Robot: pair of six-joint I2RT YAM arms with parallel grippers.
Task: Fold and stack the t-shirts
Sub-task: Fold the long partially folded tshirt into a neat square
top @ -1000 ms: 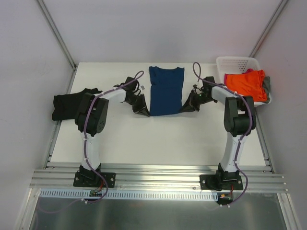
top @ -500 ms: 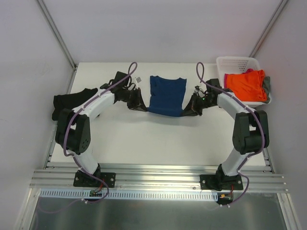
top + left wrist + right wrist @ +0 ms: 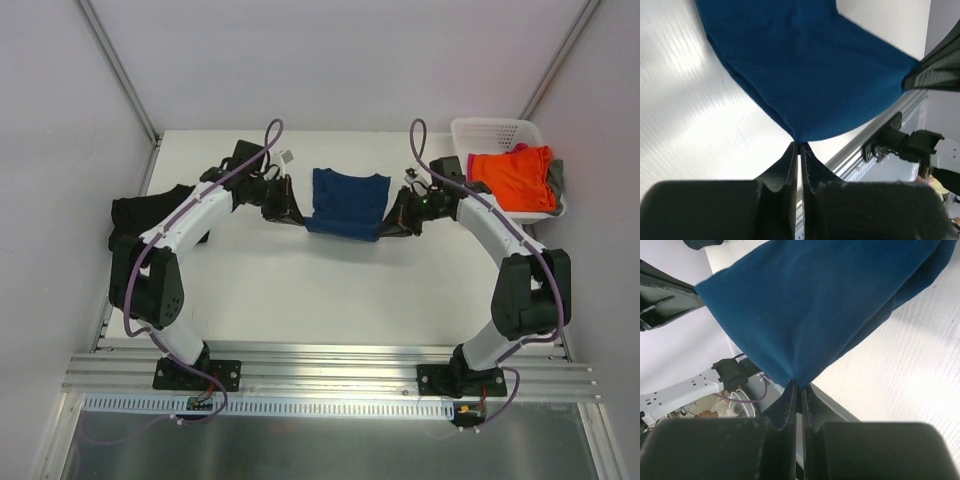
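Note:
A navy blue t-shirt (image 3: 346, 203) lies at the back middle of the table, its near hem lifted and folded toward the collar. My left gripper (image 3: 300, 217) is shut on the shirt's left hem corner (image 3: 799, 140). My right gripper (image 3: 384, 228) is shut on the right hem corner (image 3: 797, 382). The blue cloth (image 3: 815, 65) hangs between the two grippers (image 3: 810, 305). A black t-shirt (image 3: 145, 212) lies at the table's left edge. An orange t-shirt (image 3: 512, 176) is draped over the basket, with pink and grey cloth under it.
A white plastic basket (image 3: 492, 134) stands at the back right corner. Metal rails (image 3: 320, 375) run along the near edge by the arm bases. White walls close in the back and the sides.
Both grippers have carried the blue shirt's near hem up and away from me, toward the collar. The shirt looks shorter from above. Both elbows have swung out to the sides.

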